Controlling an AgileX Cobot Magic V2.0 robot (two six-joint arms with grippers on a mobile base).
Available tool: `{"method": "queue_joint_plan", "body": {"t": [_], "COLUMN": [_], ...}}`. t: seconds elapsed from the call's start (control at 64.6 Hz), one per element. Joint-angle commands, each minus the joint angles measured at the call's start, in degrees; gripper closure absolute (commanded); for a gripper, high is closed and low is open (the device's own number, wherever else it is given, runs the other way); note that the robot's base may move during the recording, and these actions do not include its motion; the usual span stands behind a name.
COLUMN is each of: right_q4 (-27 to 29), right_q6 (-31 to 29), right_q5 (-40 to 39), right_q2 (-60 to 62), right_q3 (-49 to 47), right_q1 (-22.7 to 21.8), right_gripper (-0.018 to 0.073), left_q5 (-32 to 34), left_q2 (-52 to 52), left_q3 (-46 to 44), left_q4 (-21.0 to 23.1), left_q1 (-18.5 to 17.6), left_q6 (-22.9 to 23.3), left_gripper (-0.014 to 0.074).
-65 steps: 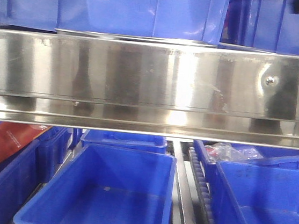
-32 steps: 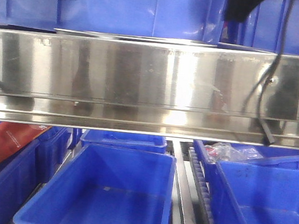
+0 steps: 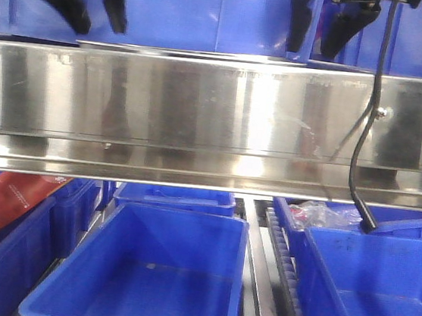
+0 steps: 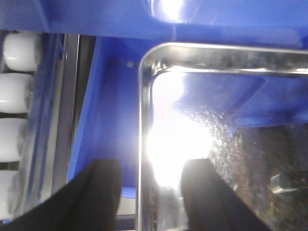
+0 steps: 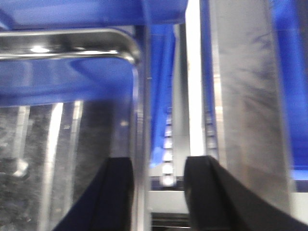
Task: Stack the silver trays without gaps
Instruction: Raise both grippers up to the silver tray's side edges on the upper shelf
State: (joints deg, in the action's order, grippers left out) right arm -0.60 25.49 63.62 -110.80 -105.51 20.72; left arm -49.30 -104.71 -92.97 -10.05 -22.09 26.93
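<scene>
A silver tray [image 3: 192, 51] shows only as a thin rim above the steel rail in the front view. Its far-left corner and glaring floor [image 4: 192, 120] fill the left wrist view. My left gripper [image 4: 150, 192] is open, one finger [image 4: 98, 197] outside the tray's left rim and the other [image 4: 207, 197] over the tray floor. In the right wrist view the tray's right rim [image 5: 137, 96] runs between the fingers of my open right gripper [image 5: 159, 192]. Both grippers hang just above the tray: left [image 3: 91, 7], right [image 3: 321, 29]. I cannot tell whether more than one tray lies there.
A broad mirror-like steel rail [image 3: 200, 119] with screws crosses the front view. Deep blue bins [image 3: 152, 273] stand below it and more behind the tray. White rollers [image 4: 19, 96] line the tray's left side. A black cable [image 3: 361, 145] hangs before the rail.
Both grippers have come down into the top of the front view, fingers spread, and the black cable now hangs lower across the rail at the right.
</scene>
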Motion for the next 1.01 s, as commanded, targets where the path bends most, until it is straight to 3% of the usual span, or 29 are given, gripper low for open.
{"method": "queue_joint_plan", "body": {"t": [0.0,0.372,0.851,0.991], "right_q4": [0.6,0.6,0.6,0.6], "right_q6": [-0.1,-0.1,-0.1,-0.1], "right_q5": [-1.1,-2.3,-2.8,-2.8], "right_q2": [-0.8,-3.3,-3.9,-3.9], "right_q3": [-0.6,-0.6,-0.6,-0.6], "right_q1": [0.0,0.0,0.0,0.0], "right_gripper": [0.0367,0.0367,0.0367,0.0418], "left_q5": [1.0,2.3,1.9,1.6], "left_q2": [-0.4,-2.8,-3.9,-3.9], "left_q3": [-0.3,-0.3,-0.3,-0.3], "left_q4": [0.3,-2.0,-2.1,-2.1], "left_q1": [-0.2,-0.2,-0.2,-0.2], "left_q6": [0.3,0.3,0.3,0.3], "left_gripper": [0.034,0.034,0.0408,0.0408]}}
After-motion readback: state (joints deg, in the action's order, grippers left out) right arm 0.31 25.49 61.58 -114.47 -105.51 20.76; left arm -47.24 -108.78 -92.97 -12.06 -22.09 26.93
